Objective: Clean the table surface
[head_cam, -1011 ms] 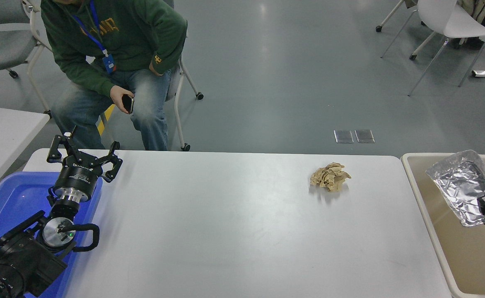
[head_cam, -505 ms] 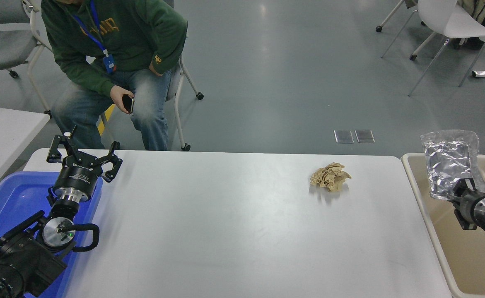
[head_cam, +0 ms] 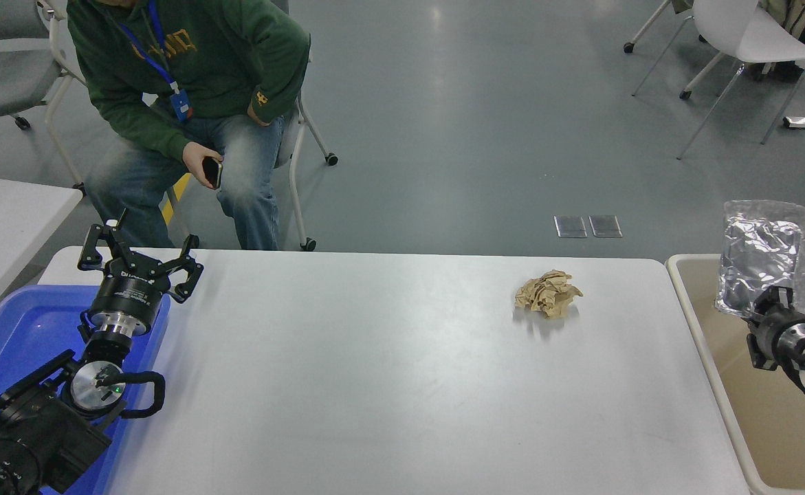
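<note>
The right end effector (head_cam: 768,302) pinches the lower edge of a crinkled silver foil bag (head_cam: 763,258) and holds it upright above a beige bin (head_cam: 691,302) just beside the right end of the surface. Half a second ago the bag hung a little lower and further left; a second ago it was held tilted above the bin with the end effector almost out of the picture, so the bag has been raised and stood on end. The right arm is cut off by the right edge, and its fingertips are mostly hidden behind the bag.

The left end effector (head_cam: 139,265) has not moved: it sits parked at the lower left with its fingers spread apart, over the far edge of a blue plastic tray (head_cam: 24,330).

The table surface (head_cam: 375,385) fills the middle of the picture, wide, glossy white with rounded corners. One crumpled ball of brown paper (head_cam: 548,293) lies on it toward the far right, well apart from both arms, in the same spot as before.

Beyond the far edge, a seated person (head_cam: 189,82) in a green hoodie holds a phone (head_cam: 212,172).
</note>
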Motion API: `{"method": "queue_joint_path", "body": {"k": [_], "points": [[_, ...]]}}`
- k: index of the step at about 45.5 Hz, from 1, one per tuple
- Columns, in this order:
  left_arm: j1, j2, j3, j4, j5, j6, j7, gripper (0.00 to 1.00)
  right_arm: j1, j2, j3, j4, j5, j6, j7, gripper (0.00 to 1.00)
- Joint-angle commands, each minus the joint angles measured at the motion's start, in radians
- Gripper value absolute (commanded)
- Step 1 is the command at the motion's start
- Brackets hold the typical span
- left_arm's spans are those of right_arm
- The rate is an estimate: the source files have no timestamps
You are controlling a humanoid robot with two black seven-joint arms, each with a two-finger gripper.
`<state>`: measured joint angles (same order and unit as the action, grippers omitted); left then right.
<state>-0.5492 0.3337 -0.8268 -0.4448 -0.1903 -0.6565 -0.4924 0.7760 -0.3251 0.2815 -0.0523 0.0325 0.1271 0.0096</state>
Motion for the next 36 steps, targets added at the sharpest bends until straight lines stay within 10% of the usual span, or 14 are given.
{"method": "queue_joint_path", "body": {"k": [1,36], "points": [[-0.002,0.001,0.000,0.000,0.000,0.000,0.000,1.00,-0.004,-0.006,0.022,-0.001,0.004,-0.032,0.000,1.00],[0.000,0.001,0.000,0.000,0.000,0.000,0.000,1.00,0.078,-0.005,0.027,0.009,0.004,0.006,-0.002,1.00]]}}
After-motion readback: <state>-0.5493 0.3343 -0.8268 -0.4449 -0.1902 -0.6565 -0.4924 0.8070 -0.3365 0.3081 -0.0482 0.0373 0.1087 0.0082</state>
